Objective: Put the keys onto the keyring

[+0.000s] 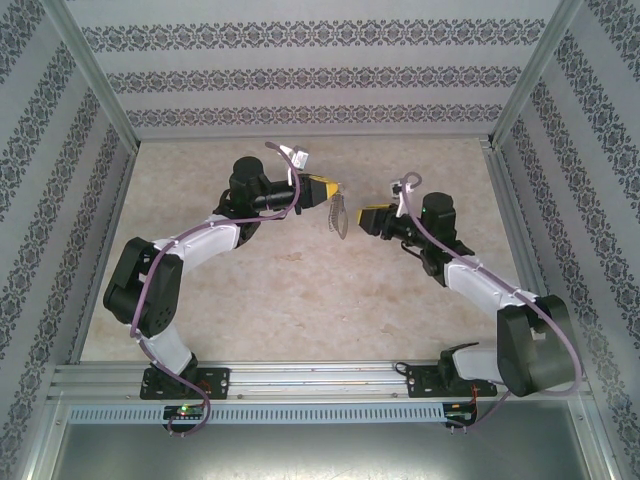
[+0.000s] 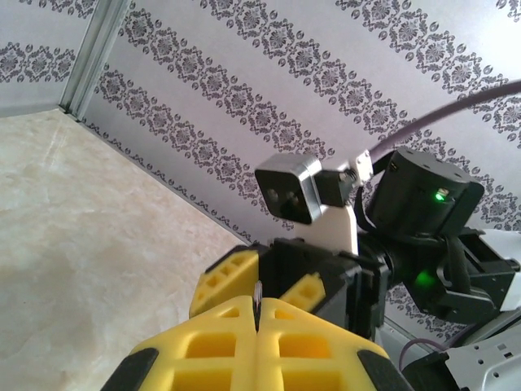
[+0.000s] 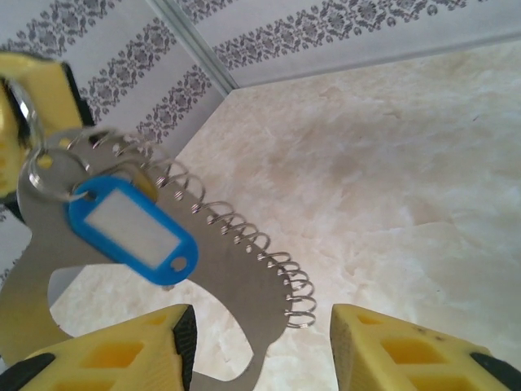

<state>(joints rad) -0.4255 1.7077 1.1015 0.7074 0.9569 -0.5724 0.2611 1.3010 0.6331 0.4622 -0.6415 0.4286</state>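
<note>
The keyring (image 3: 236,277), a flat grey metal loop edged with a row of fine wire links, hangs in the air. My left gripper (image 2: 257,314) is shut on its top edge, where a thin sliver of metal (image 2: 257,295) shows between the yellow fingertips. From above, the keyring (image 1: 340,215) dangles under the left gripper (image 1: 333,190). The keys' blue tag (image 3: 130,232) hangs from a small silver ring (image 3: 49,175) against the loop's face. The key itself is hidden. My right gripper (image 3: 260,350) is open, its fingers still short of the loop, and it faces the left gripper (image 1: 362,218).
Both grippers hover above the beige marbled tabletop (image 1: 300,290) near its middle. Patterned walls (image 1: 300,80) close off the back and both sides. The right wrist camera (image 2: 289,191) sits close in front of the left gripper.
</note>
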